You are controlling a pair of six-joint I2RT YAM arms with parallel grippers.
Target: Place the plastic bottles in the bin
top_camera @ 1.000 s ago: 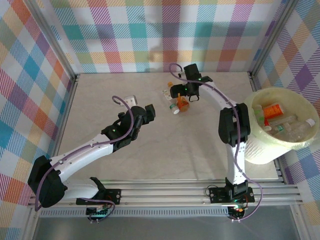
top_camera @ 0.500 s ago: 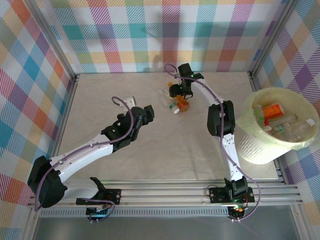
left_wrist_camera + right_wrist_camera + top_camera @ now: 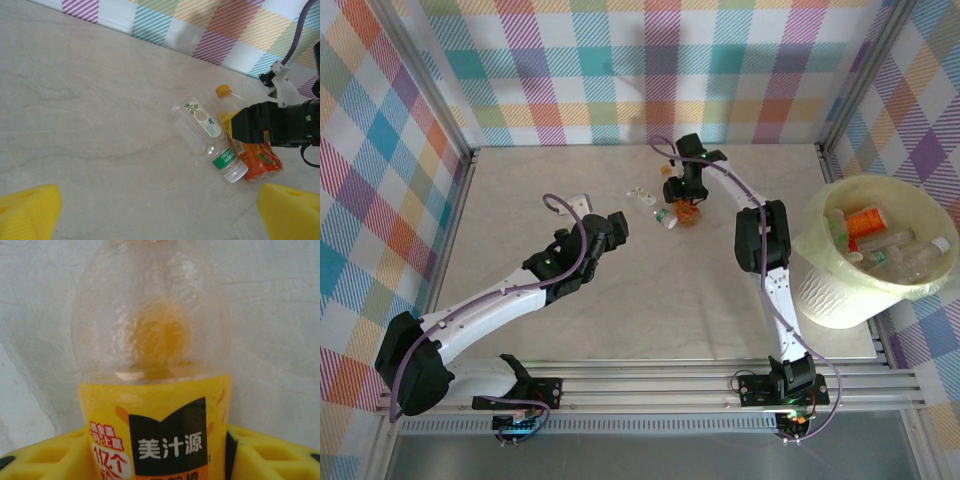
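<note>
An orange-label bottle (image 3: 155, 415) with a clear shoulder sits between my right gripper's (image 3: 155, 460) yellow fingers (image 3: 40, 460), which press on both its sides. From above, that gripper (image 3: 687, 198) is down over the bottle (image 3: 689, 214) at the far middle of the table. A clear bottle with a green band and white cap (image 3: 207, 135) lies just left of it (image 3: 662, 210), touching. My left gripper (image 3: 157, 202) is open, short of both bottles, nothing between its fingers (image 3: 27, 207). The bin (image 3: 830, 290) stands at the right with several bottles (image 3: 868, 220) inside.
Checked walls (image 3: 640, 70) close the table's back and sides. The right arm's elbow (image 3: 762, 235) stands just left of the bin. The left arm (image 3: 500, 300) stretches diagonally over the near left of the table.
My right gripper's jaws have closed in on the orange-label bottle and the arm's elbow has swung left, away from the bin. The clear bottle shifted slightly. The left arm has not moved.
</note>
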